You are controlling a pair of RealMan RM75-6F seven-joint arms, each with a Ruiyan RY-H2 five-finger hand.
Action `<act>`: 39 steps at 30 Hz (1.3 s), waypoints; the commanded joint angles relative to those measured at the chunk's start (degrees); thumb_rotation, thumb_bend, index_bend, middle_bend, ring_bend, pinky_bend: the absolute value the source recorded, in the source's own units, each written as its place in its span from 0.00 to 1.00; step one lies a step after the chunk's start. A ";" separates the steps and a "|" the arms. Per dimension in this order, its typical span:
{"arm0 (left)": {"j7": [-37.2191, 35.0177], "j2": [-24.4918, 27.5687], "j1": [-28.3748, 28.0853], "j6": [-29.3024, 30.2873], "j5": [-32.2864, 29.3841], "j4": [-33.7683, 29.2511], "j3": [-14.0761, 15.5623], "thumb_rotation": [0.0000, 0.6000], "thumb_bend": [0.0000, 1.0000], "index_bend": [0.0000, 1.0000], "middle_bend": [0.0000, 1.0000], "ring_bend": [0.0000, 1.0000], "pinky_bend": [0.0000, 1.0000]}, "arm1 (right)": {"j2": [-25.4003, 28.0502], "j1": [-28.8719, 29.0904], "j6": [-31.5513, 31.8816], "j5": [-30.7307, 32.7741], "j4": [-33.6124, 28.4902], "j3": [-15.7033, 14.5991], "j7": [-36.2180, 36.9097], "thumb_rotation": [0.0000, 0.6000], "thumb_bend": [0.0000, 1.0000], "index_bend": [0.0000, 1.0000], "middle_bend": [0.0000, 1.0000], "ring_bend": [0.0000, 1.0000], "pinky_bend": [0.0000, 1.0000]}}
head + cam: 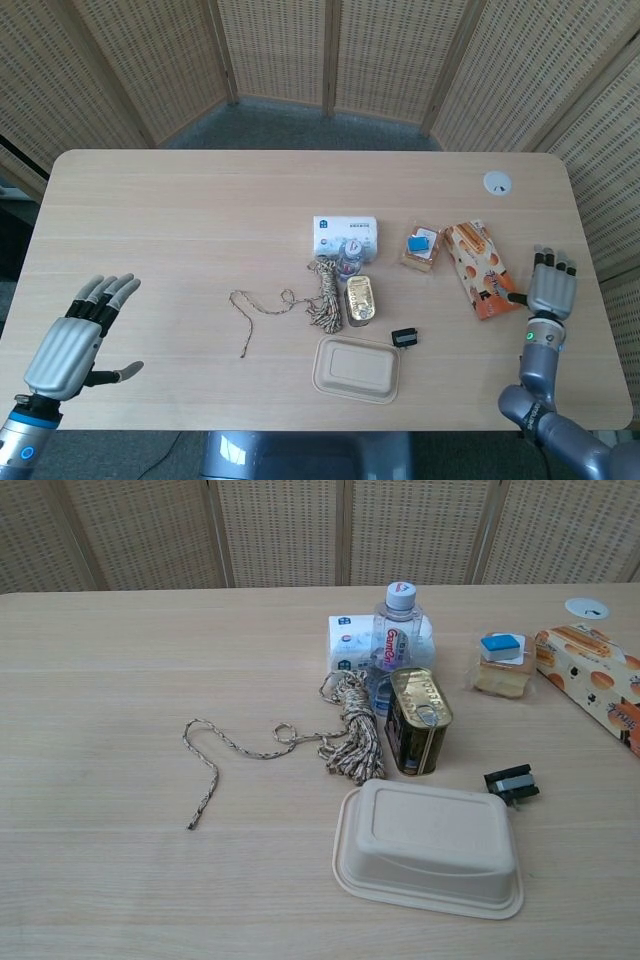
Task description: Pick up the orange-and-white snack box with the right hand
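The orange-and-white snack box [480, 268] lies flat on the table [200, 200], slanted, at the right; the chest view shows it at the right edge [590, 672]. My right hand [552, 292] stands just right of the box's near end with fingers straight and apart, its thumb reaching toward that end. It holds nothing, and the chest view does not show it. My left hand [75, 340] hovers at the table's near left corner with its fingers spread and nothing in it.
Left of the box lie a wrapped snack with a blue tag [422, 247], a water bottle [352, 255], a tissue pack [345, 233], a gold can [361, 299], a rope [300, 300], a beige lidded tray [357, 369] and a black clip [404, 337]. A white disc [497, 182] sits far right.
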 commanded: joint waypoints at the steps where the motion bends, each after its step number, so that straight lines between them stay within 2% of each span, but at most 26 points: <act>1: -0.25 -0.06 0.00 0.04 0.04 0.23 0.00 1.00 0.15 0.00 0.00 0.00 0.00 | 2.75 -1.14 0.35 0.53 -1.43 1.10 0.25 0.64 0.05 0.00 0.00 0.00 0.00; 4: -0.79 -0.21 -0.03 0.00 0.28 0.53 0.08 1.00 0.15 0.00 0.00 0.00 0.00 | 5.68 -2.23 2.09 -0.17 -5.96 1.37 0.24 0.63 0.05 0.00 0.00 0.00 0.00; 9: -1.66 -0.43 -0.12 -0.13 0.73 1.08 0.26 1.00 0.15 0.00 0.00 0.00 0.00 | 9.97 -4.04 4.90 -0.92 -18.45 0.81 -1.14 0.63 0.05 0.00 0.00 0.00 0.00; 14: -2.83 -0.02 0.05 0.47 1.44 1.44 0.31 1.00 0.15 0.00 0.00 0.00 0.00 | 10.80 -4.23 6.15 1.75 -25.75 0.30 -4.51 0.63 0.05 0.00 0.00 0.00 0.00; 17: -3.72 0.33 0.13 0.59 1.54 1.77 0.40 1.00 0.15 0.00 0.00 0.00 0.00 | 10.34 -4.02 7.33 3.00 -28.09 0.13 -5.86 0.62 0.04 0.00 0.00 0.00 0.00; 21: -4.44 0.43 -0.03 0.31 1.81 2.07 0.52 1.00 0.15 0.00 0.00 0.00 0.00 | 8.49 -3.05 7.59 3.49 -27.07 -0.75 -7.32 0.59 0.04 0.00 0.00 0.00 0.00; 29: -5.16 1.04 0.45 0.75 2.25 1.76 1.03 1.00 0.15 0.00 0.00 0.00 0.00 | 3.19 -1.32 5.60 6.01 -20.38 -0.91 -6.94 0.57 0.04 0.00 0.00 0.00 0.00; 39: -4.09 1.40 0.37 0.58 2.47 0.50 1.04 1.00 0.15 0.00 0.00 0.00 0.00 | 0.41 0.00 2.76 6.38 -12.01 -1.08 -6.60 0.56 0.04 0.00 0.00 0.00 0.00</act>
